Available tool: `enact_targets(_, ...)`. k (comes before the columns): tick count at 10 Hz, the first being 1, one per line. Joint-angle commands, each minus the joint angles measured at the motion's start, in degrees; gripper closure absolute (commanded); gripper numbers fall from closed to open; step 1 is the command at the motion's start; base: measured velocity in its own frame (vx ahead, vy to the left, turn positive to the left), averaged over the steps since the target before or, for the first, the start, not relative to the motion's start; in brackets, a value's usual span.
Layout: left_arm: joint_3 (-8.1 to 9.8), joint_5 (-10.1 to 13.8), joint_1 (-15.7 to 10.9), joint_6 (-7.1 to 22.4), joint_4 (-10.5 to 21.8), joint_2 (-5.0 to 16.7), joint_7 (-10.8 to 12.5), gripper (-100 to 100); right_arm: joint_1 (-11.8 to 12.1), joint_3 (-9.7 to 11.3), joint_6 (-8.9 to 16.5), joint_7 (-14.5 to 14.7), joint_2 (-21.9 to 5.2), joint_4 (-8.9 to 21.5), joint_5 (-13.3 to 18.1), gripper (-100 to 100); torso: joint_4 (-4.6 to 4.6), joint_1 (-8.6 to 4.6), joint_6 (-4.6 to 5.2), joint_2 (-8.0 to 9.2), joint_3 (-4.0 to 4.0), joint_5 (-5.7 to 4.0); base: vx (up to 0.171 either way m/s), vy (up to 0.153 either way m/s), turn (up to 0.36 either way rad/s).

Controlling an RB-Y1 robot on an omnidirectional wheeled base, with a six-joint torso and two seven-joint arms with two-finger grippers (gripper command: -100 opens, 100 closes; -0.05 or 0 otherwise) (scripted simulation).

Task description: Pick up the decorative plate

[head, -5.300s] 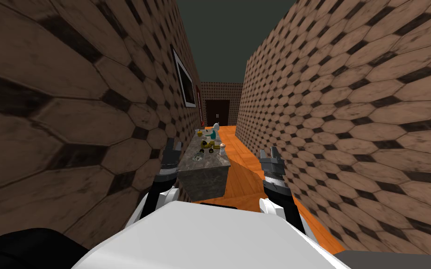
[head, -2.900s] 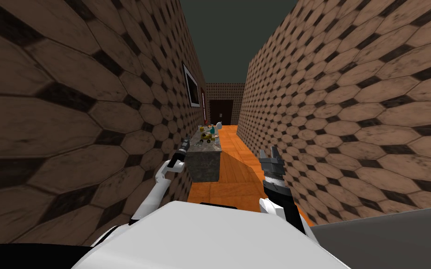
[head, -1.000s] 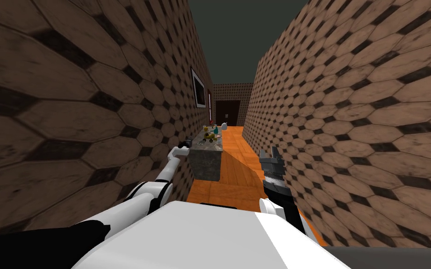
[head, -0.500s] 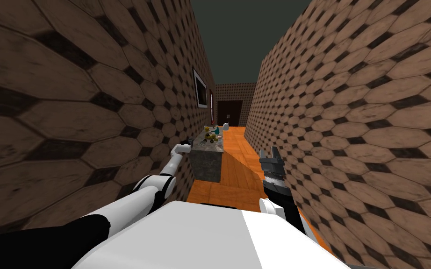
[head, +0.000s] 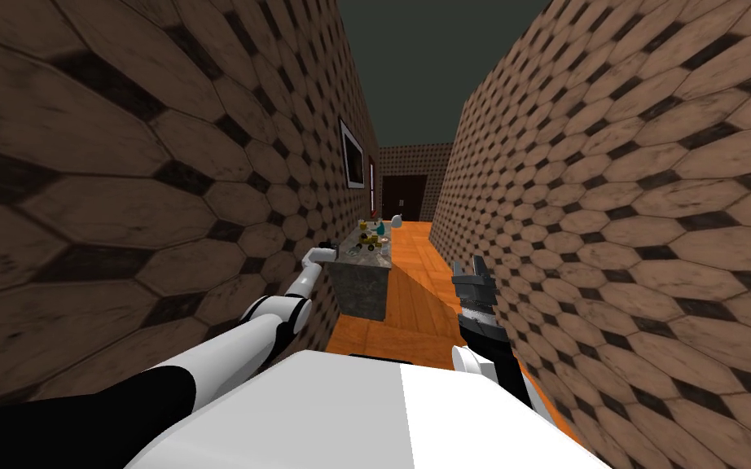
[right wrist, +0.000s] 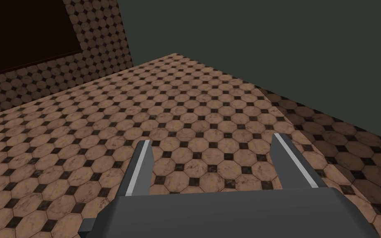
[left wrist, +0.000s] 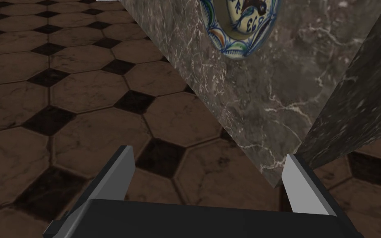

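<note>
Left end effector (left wrist: 208,153) is hovering wide open at the bench (left wrist: 251,103) corner, short of the plate (left wrist: 243,29) — likely stiff, slick, breakable; pinch its rim.

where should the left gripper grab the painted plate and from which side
Probably the near rim of the plate, the painted edge facing the left gripper. It lies flat on the marble top, so only that thin edge gives the open gripper a bite. Come in low over the top's near corner, one blade above the rim, one under it.
</note>
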Motion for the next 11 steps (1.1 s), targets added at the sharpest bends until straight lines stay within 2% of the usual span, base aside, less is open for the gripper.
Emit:
enact_targets(1,0.02,0.07,-0.56,1.97,0.70,-0.01,0.09,-100,0.00,0.00,0.00,0.00,0.00,0.00,0.00,0,0.00,0.00,0.00,0.00,0.00,0.00,0.030,-0.015,-0.014)
enact_targets(2,0.07,0.33,-3.01,4.05,3.40,-0.47,0.66,-100,-0.01,0.00,0.00,0.00,0.00,0.00,0.00,0,0.02,0.01,0.00,0.11,0.06,0.00,0.059,-0.019,0.109)
enact_targets(3,0.07,0.33,-3.01,5.55,3.56,-0.47,0.66,-100,0.00,0.00,0.00,0.00,0.00,0.00,0.00,0,0.03,0.00,-0.02,0.06,0.04,-0.01,0.067,-0.023,0.063)
enact_targets(4,0.10,0.57,-5.27,7.15,5.76,-1.02,1.20,-100,0.00,0.00,0.00,0.00,0.00,0.00,0.00,0,0.01,-0.01,0.00,0.04,0.02,-0.01,0.088,-0.022,0.108)
enact_targets(5,0.10,0.57,-5.34,8.81,6.29,-1.02,1.20,-100,0.01,0.00,0.00,0.00,0.00,0.00,0.00,0,0.01,-0.02,-0.01,-0.04,-0.01,-0.01,0.075,-0.023,0.056)
enact_targets(6,0.10,0.57,-5.34,9.24,6.29,-1.02,1.20,-100,0.00,0.00,0.00,0.00,0.00,0.00,0.00,0,-0.01,-0.02,0.00,-0.02,-0.01,-0.01,0.033,-0.016,-0.010)
enact_targets(7,0.11,0.79,-7.53,11.36,8.88,-1.64,1.72,-100,-0.01,0.00,0.00,0.00,0.00,0.00,0.00,0,0.02,0.01,0.00,0.10,0.05,0.00,0.058,-0.018,0.105)
enact_targets(8,0.11,0.79,-7.53,12.72,8.88,-1.64,1.72,-100,0.00,0.00,0.00,0.00,0.00,0.00,0.00,0,0.03,0.00,-0.02,0.06,0.05,-0.01,0.073,-0.029,0.067)
enact_targets(9,0.09,1.00,-9.58,15.22,10.53,-2.30,2.21,-100,0.00,0.00,0.00,0.00,0.00,0.00,0.00,0,0.01,-0.03,0.00,0.02,0.02,-0.01,0.109,-0.030,0.089)
enact_targets(10,0.09,1.00,-9.58,16.07,11.31,-2.30,2.21,-100,0.01,0.00,0.00,0.00,0.00,0.00,0.00,0,-0.01,-0.04,0.00,-0.10,-0.05,-0.01,0.097,-0.023,0.055)
enact_targets(11,0.05,1.19,-11.47,18.11,13.38,-2.98,2.66,-100,0.00,0.00,0.00,0.00,0.00,0.00,0.00,0,-0.03,-0.01,0.00,-0.09,-0.06,-0.01,0.112,-0.019,0.101)
